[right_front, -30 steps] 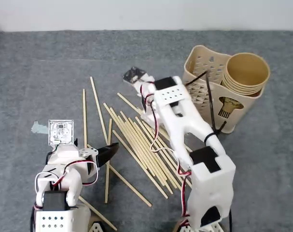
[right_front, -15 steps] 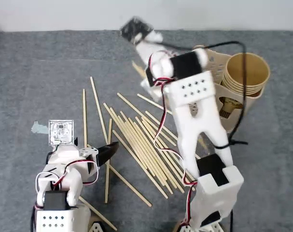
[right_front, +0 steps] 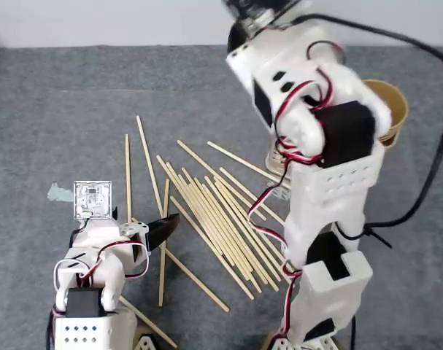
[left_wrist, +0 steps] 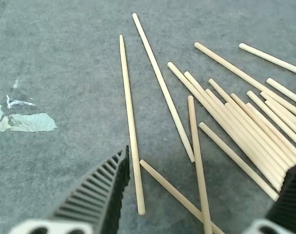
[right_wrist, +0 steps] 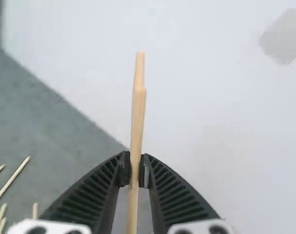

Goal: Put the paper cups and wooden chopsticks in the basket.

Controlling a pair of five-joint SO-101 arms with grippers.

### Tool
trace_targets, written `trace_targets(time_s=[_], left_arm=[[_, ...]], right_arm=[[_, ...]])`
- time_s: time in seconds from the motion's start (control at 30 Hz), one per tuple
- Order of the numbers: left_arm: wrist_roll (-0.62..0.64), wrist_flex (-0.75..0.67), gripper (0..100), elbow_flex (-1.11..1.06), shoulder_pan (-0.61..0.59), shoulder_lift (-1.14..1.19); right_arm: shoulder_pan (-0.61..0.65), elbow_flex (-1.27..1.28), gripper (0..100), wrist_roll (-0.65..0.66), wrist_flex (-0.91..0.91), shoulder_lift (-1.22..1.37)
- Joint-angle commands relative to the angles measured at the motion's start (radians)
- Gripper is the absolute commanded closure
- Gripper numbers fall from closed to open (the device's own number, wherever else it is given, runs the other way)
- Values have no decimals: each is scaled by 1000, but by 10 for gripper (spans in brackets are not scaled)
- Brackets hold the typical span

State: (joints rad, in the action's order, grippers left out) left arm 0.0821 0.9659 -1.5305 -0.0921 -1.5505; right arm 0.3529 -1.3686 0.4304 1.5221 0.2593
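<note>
**Right hand grips two chopsticks high over the bench; left hand open by the pile**

The right hand (right_wrist: 133,168) is clenched on two chopsticks. The sticks stand upright between the two fingers, and their tips reach well past them against the white wall (right_wrist: 226,97). In the high view the right arm (right_front: 316,146) stands tall at the far side of the bench (right_front: 75,102). It covers most of the basket (right_front: 278,166), of which a pale corner shows beside the arm. The stacked cups (right_front: 387,102) sit in the basket and show past the arm's right side.

Most of the other chopsticks (right_front: 214,211) lie flat on the grey bench in a loose slanting bundle between the two arms. Several of them touch or overlap. A few single sticks lie apart on the side toward the left arm.

The left hand (left_wrist: 210,163) is released, its fingers spread wide. It sits low at the near edge of the bench, with the near ends of a few sticks lying on the bench between its fingers. It grasps nothing.

A torn scrap of pale tape (left_wrist: 23,122) is stuck to the bench, off to the side of the single sticks.
</note>
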Motion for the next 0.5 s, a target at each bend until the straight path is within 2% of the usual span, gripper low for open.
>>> trace_targets(time_s=[0.0,0.13,0.47], left_arm=[[-2,-21,551,7,0,-12],[-2,-21,551,7,-2,-12],[-2,-21,551,7,-5,-12]], right_arm=[[-39,-40,989,8,-101,-39],[-96,-9,989,-8,-143,-15],[-245,-9,989,-193,-101,185]])
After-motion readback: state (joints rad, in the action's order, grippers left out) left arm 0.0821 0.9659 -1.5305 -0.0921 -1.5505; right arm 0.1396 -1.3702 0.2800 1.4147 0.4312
